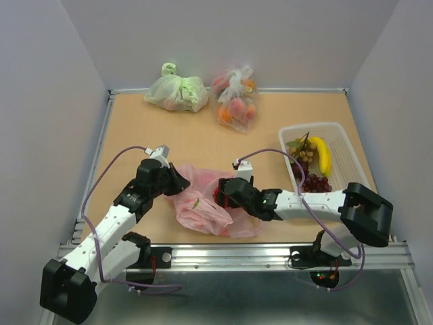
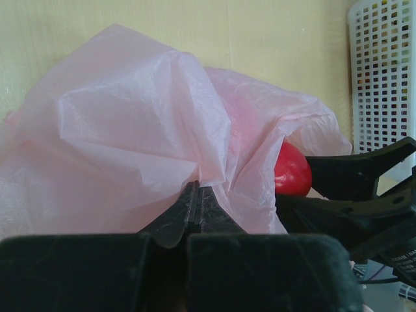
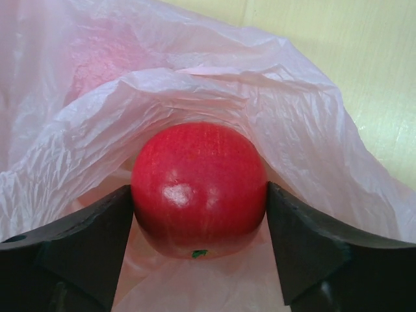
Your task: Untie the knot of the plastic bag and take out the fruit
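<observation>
Pink bag [image 1: 203,210] crumpled at centre of table [image 1: 203,128], near front edge. Left gripper [image 2: 198,195]: pressed together, pinching fold of bag film. Right gripper [image 3: 200,201]: inside bag mouth, fingers touching both sides of red fruit [image 3: 198,175], film draped over top. Banana [image 1: 323,154], grapes [image 1: 315,183] in white basket [image 1: 346,152] at right.

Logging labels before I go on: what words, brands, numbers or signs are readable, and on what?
No text is legible.
Green speck on the red fruit: possibly a sticker, too small to read.
Pale label low right in the left wrist view: too blurred to read.
</observation>
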